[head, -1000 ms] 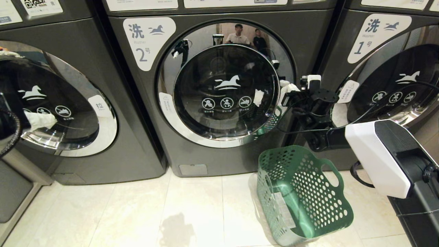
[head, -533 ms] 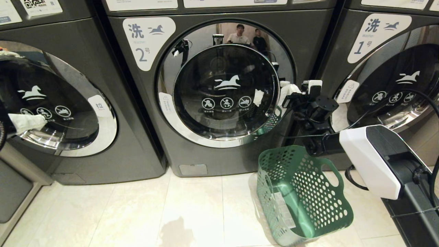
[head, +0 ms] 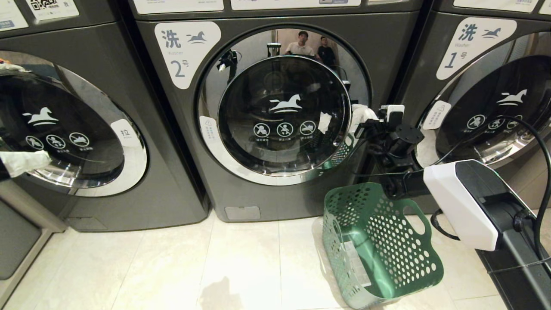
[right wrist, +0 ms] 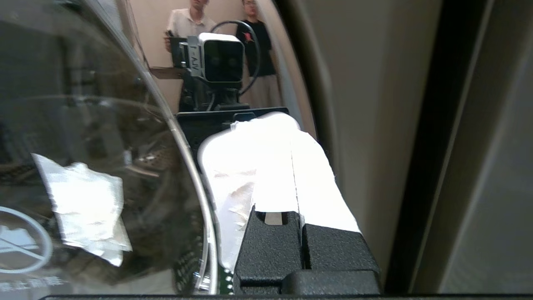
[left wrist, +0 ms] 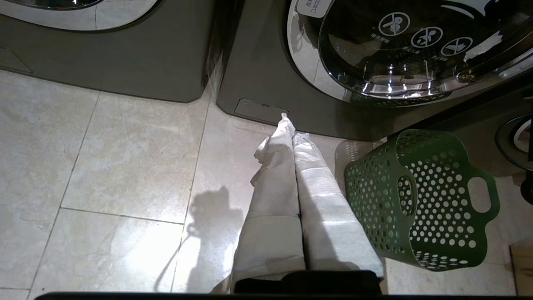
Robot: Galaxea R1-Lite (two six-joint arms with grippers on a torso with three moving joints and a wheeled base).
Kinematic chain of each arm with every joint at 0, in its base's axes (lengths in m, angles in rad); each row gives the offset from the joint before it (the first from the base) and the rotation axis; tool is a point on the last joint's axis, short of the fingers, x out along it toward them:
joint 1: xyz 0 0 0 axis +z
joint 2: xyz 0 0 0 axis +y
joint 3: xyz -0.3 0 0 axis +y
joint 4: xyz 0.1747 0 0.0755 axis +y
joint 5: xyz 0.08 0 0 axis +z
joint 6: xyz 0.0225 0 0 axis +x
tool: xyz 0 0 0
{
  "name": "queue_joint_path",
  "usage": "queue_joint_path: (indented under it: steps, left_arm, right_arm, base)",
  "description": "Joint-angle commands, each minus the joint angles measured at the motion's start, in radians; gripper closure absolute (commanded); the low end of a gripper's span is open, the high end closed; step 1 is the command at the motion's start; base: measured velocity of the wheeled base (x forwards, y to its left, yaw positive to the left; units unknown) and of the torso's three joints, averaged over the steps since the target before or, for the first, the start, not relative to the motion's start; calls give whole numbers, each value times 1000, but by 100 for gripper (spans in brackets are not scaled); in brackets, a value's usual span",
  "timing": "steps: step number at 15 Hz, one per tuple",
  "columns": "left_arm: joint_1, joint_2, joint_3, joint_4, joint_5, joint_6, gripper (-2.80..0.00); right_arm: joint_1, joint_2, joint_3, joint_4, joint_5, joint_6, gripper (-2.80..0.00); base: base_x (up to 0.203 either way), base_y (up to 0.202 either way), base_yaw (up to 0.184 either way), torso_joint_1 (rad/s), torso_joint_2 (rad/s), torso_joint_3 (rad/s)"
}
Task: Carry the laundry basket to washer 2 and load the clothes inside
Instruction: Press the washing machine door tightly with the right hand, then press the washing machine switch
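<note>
Washer 2 [head: 284,116] stands in the middle, dark grey, its chrome-ringed round door closed beside the white "2" label [head: 185,51]. The green laundry basket [head: 387,249] sits tilted on the floor tiles in front of the machine's lower right corner, showing only a white sticker inside. The clothes are out of view. My right gripper [head: 360,115] is shut, its white-wrapped fingers pressed together against the right edge of the door's chrome ring [right wrist: 200,187]. At the far left my left gripper [head: 26,161] is shut and holds nothing. It hangs over the floor with the basket [left wrist: 420,200] well off to its right.
Washer 1 [head: 495,107] stands to the right, behind my right arm, and a third like machine [head: 73,129] to the left. Two people are reflected in washer 2's chrome ring [head: 308,45]. Pale floor tiles [head: 172,267] spread out before the machines.
My left gripper has drawn back toward the left edge of the head view. My right arm has shifted slightly left and down, its gripper staying at the door's right edge.
</note>
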Motion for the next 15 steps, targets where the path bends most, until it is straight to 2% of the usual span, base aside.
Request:
queue_joint_path:
  steps: [1, 7, 9, 10, 13, 15]
  left_arm:
    - [0, -1, 3, 6, 0, 16, 0]
    - [0, 9, 12, 2, 0, 17, 0]
    - [0, 13, 17, 1, -2, 17, 0]
    - [0, 10, 20, 1, -2, 17, 0]
    - [0, 3, 25, 7, 0, 19, 0]
    - [0, 7, 26, 14, 0, 17, 0]
  right_arm:
    - [-5, 20, 0, -7, -1, 2, 0]
    - [-4, 16, 4, -14, -5, -8, 0]
    - [-4, -55, 78, -35, -12, -22, 0]
    - [-4, -110, 172, -37, -12, -23, 0]
    - [1, -309, 567, -32, 9, -14, 0]
    - [11, -410, 746, -49, 26, 0, 0]
  base:
    - [0, 0, 0, 0, 0, 0]
    - [0, 0, 0, 0, 0, 0]
    - [0, 0, 0, 0, 0, 0]
    - [0, 0, 0, 0, 0, 0]
    - [0, 0, 0, 0, 0, 0]
    - [0, 0, 0, 1, 1, -14]
